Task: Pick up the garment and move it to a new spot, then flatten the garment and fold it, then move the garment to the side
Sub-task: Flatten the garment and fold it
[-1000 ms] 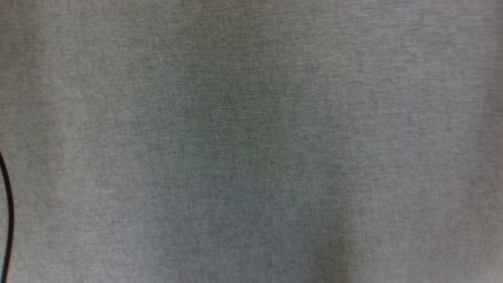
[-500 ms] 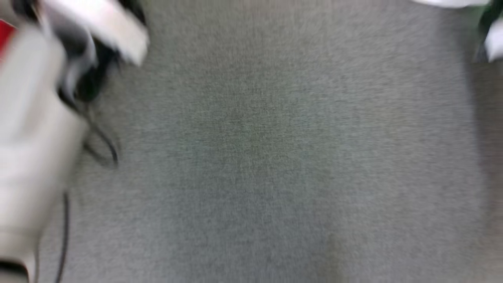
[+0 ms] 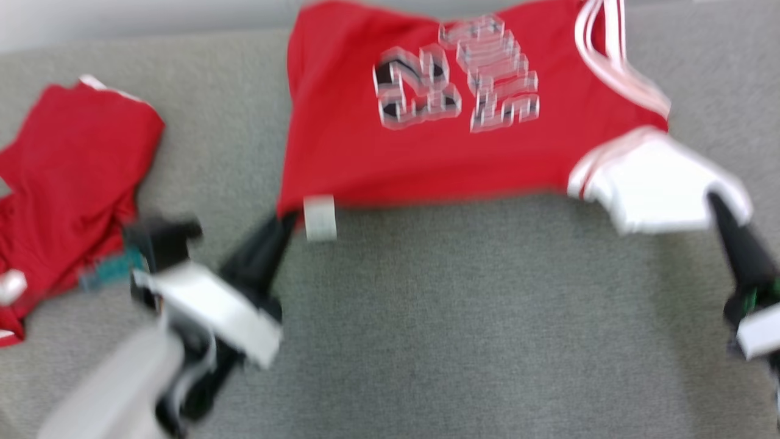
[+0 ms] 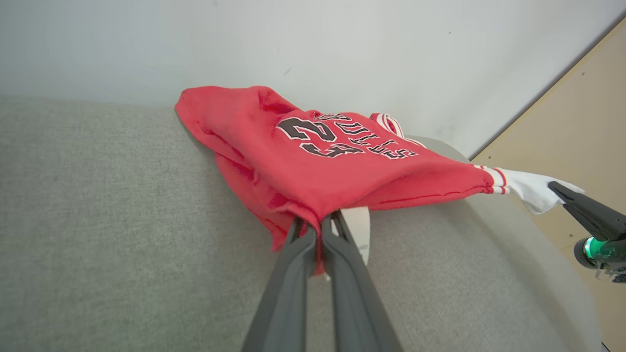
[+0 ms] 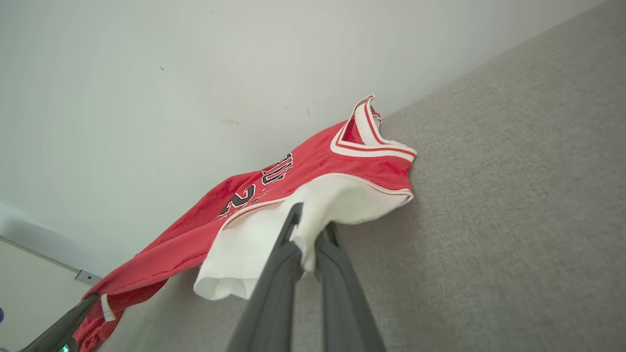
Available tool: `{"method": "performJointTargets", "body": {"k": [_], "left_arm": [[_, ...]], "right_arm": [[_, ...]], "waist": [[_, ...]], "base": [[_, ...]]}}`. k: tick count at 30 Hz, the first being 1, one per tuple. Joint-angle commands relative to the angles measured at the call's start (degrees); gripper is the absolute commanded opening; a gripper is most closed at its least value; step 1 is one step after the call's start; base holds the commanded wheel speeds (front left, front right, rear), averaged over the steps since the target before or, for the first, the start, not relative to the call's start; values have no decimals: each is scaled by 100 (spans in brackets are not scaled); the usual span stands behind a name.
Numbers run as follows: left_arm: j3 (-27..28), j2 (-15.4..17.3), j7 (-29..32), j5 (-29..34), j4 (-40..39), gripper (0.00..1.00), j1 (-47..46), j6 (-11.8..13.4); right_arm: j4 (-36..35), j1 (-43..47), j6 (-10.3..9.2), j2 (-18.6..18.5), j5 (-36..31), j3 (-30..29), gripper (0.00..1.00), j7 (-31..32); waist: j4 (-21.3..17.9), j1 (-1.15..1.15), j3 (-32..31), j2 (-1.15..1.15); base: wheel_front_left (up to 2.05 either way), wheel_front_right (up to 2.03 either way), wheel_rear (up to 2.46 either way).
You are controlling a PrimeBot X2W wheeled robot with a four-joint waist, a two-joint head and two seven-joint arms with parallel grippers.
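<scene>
Hanging taut across the upper middle of the head view, the jersey has its near edge raised off the cushion. The left gripper is clamped on the red hem, the right gripper on the white sleeve. The carrying step is judged to be in hand; next, the jersey should be lowered flat, clear of the second garment at left.

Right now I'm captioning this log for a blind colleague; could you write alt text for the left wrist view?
The left gripper pinches an edge of a red basketball jersey with black lettering, over a grey fabric surface. At far right, the right gripper holds the jersey's white sleeve, stretching it between them before a pale wall.
</scene>
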Motion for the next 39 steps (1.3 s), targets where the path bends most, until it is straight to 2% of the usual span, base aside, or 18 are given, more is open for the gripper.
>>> {"method": "performJointTargets", "body": {"k": [1,6,11,24,28,34,39], "left_arm": [[-47,111,-23,61,-161,0,316,123],[-144,236,-145,-123,-683,0,1255,487],[-229,249,-320,-145,-705,0,1911,716],[-680,-96,-532,-79,-171,0,2790,684],[-703,-139,-580,-132,-83,0,2983,670],[-782,-82,-560,-236,22,0,3313,614],[-867,138,-303,-324,-125,0,3499,579]], "right_arm": [[-86,298,3,0,-54,-32,0,36],[-162,1217,3,65,-363,-214,0,104],[-129,1961,3,207,-741,-341,0,189],[352,3058,2,505,-1768,-709,0,322],[450,3278,1,577,-1885,-818,0,330],[644,3574,-4,675,-2124,-948,0,347],[627,3739,-4,732,-2186,-1013,0,419]], "waist": [[-12,4,-312,-1],[-28,4,-582,-1],[-35,4,-820,-1],[-101,4,-1342,-1],[-98,4,-1415,-1],[-87,4,-1515,-1],[-66,4,-1580,-1]], "base": [[0,0,0],[0,0,0],[0,0,0],[0,0,0],[0,0,0],[0,0,0],[0,0,0]]}}
